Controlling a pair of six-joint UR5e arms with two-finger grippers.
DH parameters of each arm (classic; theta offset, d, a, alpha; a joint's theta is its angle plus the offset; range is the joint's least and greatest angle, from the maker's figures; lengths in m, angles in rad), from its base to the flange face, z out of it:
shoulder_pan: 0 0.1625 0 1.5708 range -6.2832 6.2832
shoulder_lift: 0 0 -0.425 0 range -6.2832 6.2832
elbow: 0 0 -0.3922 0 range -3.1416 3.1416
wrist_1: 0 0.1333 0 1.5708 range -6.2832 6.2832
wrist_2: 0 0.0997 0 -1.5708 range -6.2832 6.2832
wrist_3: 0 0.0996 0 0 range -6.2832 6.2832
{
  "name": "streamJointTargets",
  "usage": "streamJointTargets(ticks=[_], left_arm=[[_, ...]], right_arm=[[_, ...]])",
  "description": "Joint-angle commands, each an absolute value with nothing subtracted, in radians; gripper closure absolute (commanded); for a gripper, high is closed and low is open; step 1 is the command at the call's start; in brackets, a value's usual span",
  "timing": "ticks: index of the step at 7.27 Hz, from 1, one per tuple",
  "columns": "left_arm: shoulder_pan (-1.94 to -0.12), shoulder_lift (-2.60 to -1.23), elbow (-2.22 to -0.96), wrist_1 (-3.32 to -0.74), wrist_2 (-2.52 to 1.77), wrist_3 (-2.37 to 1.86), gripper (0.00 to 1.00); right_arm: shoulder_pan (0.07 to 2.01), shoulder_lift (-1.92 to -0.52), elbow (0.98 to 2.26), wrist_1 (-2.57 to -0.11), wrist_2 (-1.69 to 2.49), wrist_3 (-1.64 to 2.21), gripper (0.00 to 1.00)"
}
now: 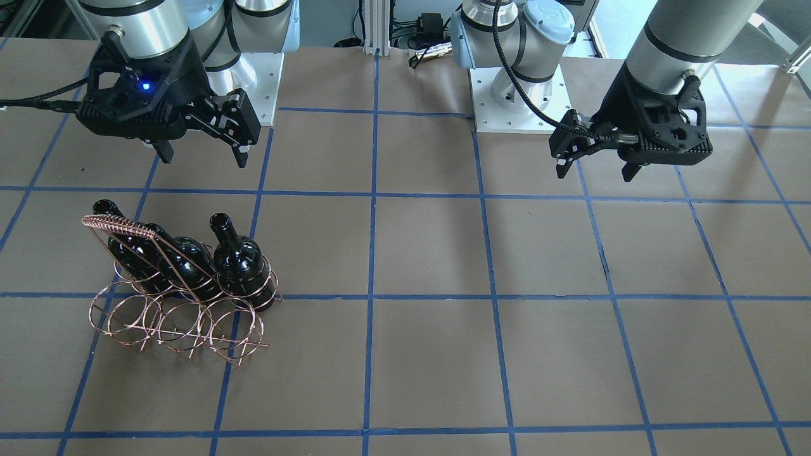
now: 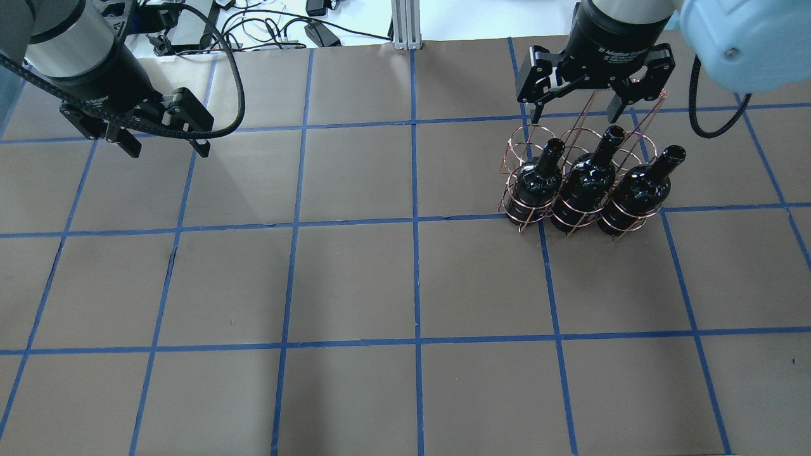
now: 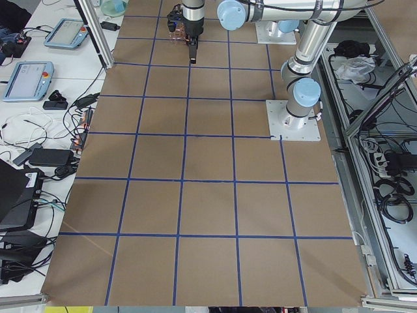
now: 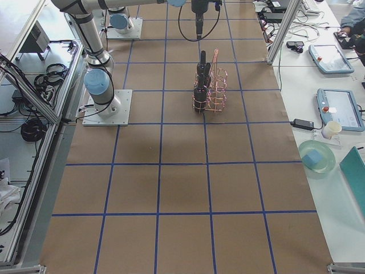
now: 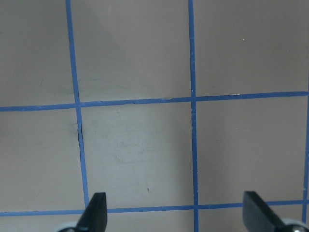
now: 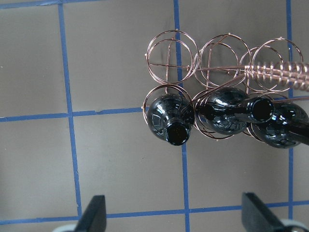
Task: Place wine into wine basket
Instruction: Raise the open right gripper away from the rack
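Three glossy black glass wine bottles (image 2: 586,183) fill one row of the copper wire six-ring basket (image 1: 120,225), upper right overhead; left gripper (image 2: 169,151) and right gripper (image 2: 574,116) hang spread, empty.

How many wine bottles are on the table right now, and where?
3. All stand upright in the wine basket, filling the row nearest the robot: left bottle, middle bottle, right bottle in the overhead view. None appears hidden.

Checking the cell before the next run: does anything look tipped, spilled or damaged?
Nothing odd at the wine basket: three wine bottles stand upright in its row nearer the robot, no spill. The only flaw is a dark slit-like mark in the table paper beside a blue tape line, in the left wrist view.
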State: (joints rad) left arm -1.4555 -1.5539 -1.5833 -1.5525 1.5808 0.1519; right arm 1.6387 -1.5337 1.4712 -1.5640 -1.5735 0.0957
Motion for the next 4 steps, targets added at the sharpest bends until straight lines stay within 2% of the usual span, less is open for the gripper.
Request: streamJointTargets(ticks=[1, 4], left_arm=[[-1.454, -1.554, -1.583, -1.558, 1.582, 0.152, 0.00], [-1.453, -1.557, -1.583, -1.557, 1.585, 0.152, 0.00]], right_arm=[[1.631, -1.540, 1.470, -1.563, -1.575, 0.040, 0.00], [1.621, -1.568, 1.471, -1.549, -1.578, 0.037, 0.00]])
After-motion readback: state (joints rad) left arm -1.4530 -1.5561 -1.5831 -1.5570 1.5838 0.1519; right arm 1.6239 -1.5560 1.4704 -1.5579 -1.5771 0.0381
